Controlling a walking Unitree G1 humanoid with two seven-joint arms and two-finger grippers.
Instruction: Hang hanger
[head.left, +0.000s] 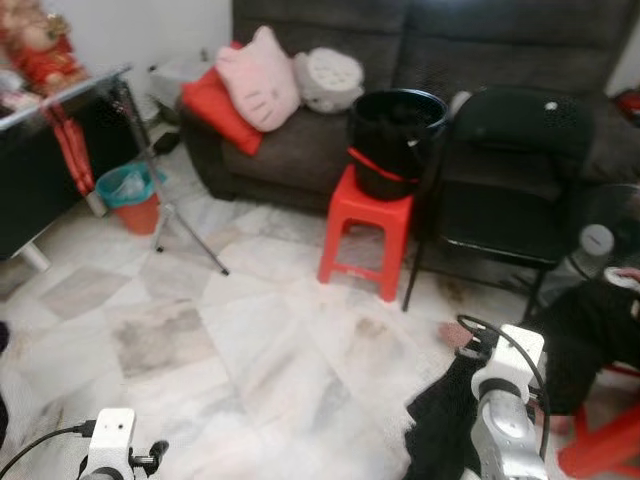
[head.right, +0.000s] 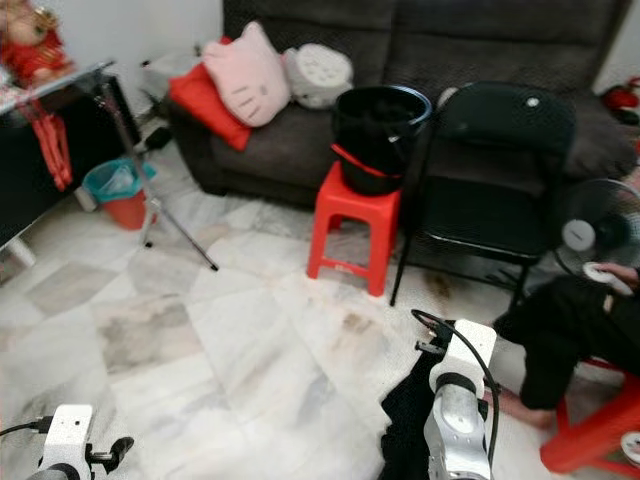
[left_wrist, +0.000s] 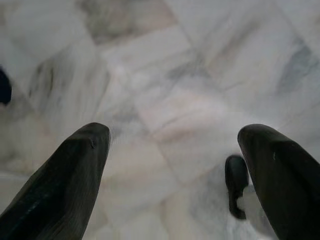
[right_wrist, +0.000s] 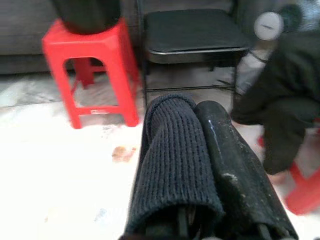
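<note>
My right gripper (right_wrist: 195, 107) is shut on a black knitted garment (right_wrist: 170, 160), which is wrapped over one finger and hangs down past the wrist. In the eye views the garment (head.left: 440, 420) dangles beside my right arm (head.left: 505, 400) at the lower right, above the marble floor. My left gripper (left_wrist: 175, 135) is open and points down at bare floor tiles, with nothing between its fingers. My left arm (head.left: 108, 440) is low at the lower left.
Ahead stand a red stool (head.left: 365, 235) bearing a black bucket (head.left: 395, 140), a black folding chair (head.left: 510, 190) and a dark sofa (head.left: 320, 140) with cushions. A person (head.left: 590, 330) sits at the right by a fan (head.left: 600, 235). A tripod (head.left: 165, 200) and bin (head.left: 130, 195) stand left.
</note>
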